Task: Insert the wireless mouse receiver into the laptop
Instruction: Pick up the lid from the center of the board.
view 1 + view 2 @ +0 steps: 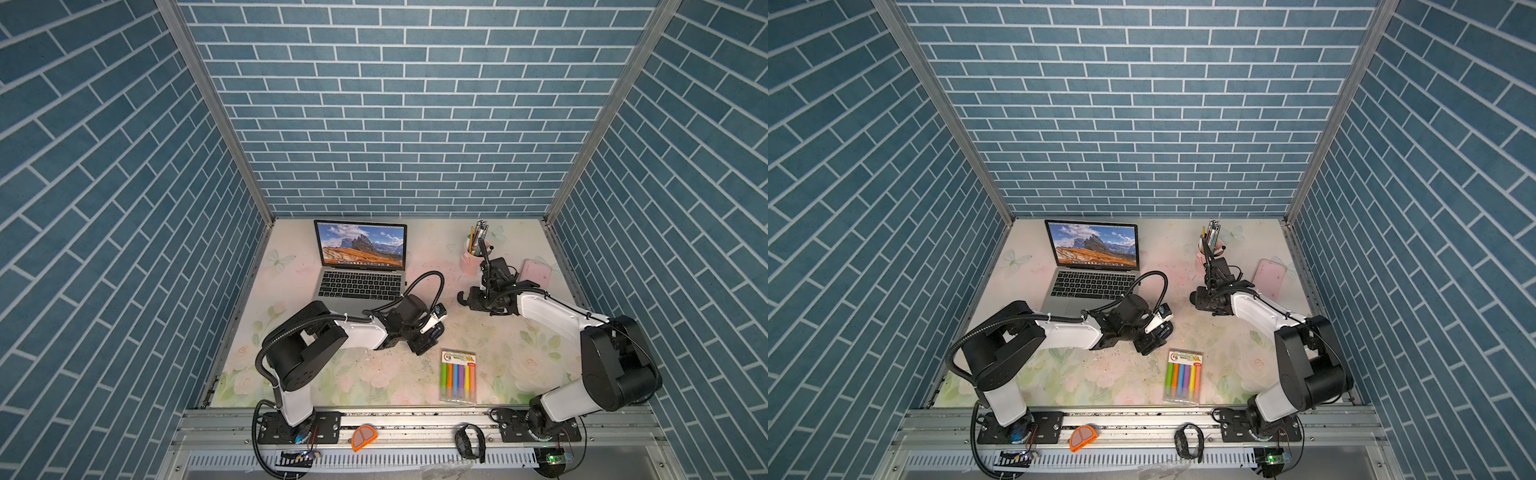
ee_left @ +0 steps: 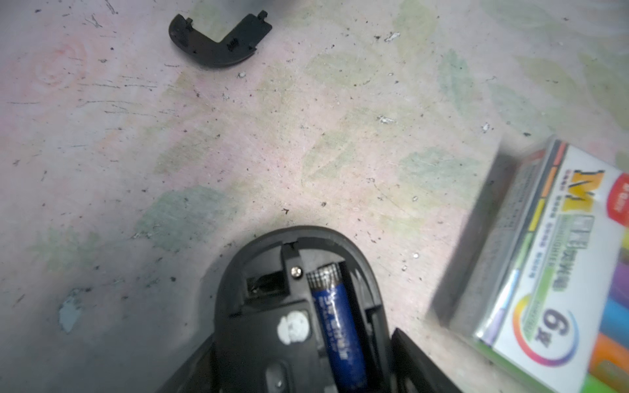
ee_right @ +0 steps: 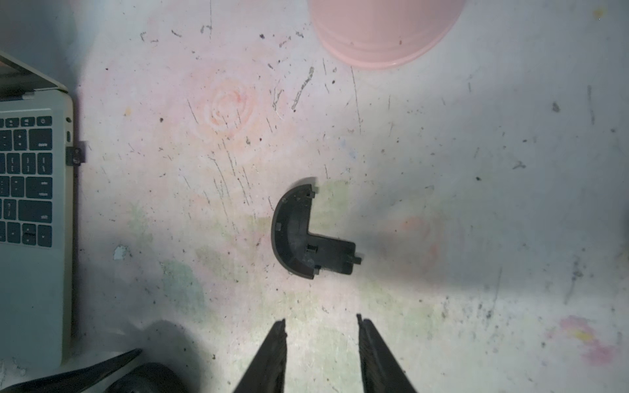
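The left pincer (image 2: 299, 340) grips the upturned mouse (image 2: 296, 299), right pincer (image 3: 321, 326) stands parted and empty, receiver (image 3: 77, 156) juts from laptop (image 3: 34, 289) edge

— What did your floral table (image 1: 386, 376) carry?
— You had the laptop (image 1: 360, 287) far-left, pink cup (image 1: 471, 261) and pink slab (image 1: 537, 271) far-right, highlighter pack (image 1: 458, 376) by the front edge, black cover (image 3: 306, 238) mid-table.

We see the mouse (image 2: 269, 326) and the blurred highlighter pack (image 2: 544, 265) cut off by the picture's edge, and in another picture the laptop (image 3: 34, 289) only in part.
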Motion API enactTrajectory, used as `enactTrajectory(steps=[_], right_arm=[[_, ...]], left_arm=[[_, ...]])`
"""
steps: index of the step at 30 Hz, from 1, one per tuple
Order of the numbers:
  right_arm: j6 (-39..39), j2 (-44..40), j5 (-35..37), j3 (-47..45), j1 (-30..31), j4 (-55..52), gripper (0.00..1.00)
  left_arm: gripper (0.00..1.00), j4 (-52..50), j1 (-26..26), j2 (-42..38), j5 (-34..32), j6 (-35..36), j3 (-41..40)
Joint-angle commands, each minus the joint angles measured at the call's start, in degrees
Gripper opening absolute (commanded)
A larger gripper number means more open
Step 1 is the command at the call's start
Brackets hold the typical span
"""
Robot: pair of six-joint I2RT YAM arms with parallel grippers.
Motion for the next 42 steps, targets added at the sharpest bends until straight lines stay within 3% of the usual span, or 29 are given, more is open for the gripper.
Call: enactTrajectory(steps=[1,7,9,12,17,28,42], right_arm=[[2.17,1.55,-0.84,1.89,-0.09,-1.49,0.38],[2.46,5.28,-1.35,4.6,0.19,-1.81,0.42],[2.56,6.68,-1.09,5.81,0.27,-2.11,0.51],[2.48,9.26,-0.21,7.64,0.63,-2.4,0.57],[1.2,14.16,2.59,12.3,1.58,-4.72,0.59],[-1.88,20.88,9.39,20.09,6.05,-11.11,0.49],[-2.3,23.03,12.41,20.54,7.58,-11.68,0.32]], left_arm=[[0.81,-1.64,0.66,-0.26,-1.58,-2.62,-3.98],[0.77,1.62,0.84,0.38,-0.48,-3.96,-5.28],[0.74,2.97,0.93,0.84,-0.19,-4.33,-5.3],[0.69,4.82,1.01,1.69,0.34,-4.62,-5.38],[0.55,6.56,1.19,1.94,0.85,-4.82,-5.95],[0.51,7.31,1.15,-1.63,-0.79,-5.24,-8.64],[0.5,6.97,1.17,-5.42,-1.42,-5.45,-9.94]])
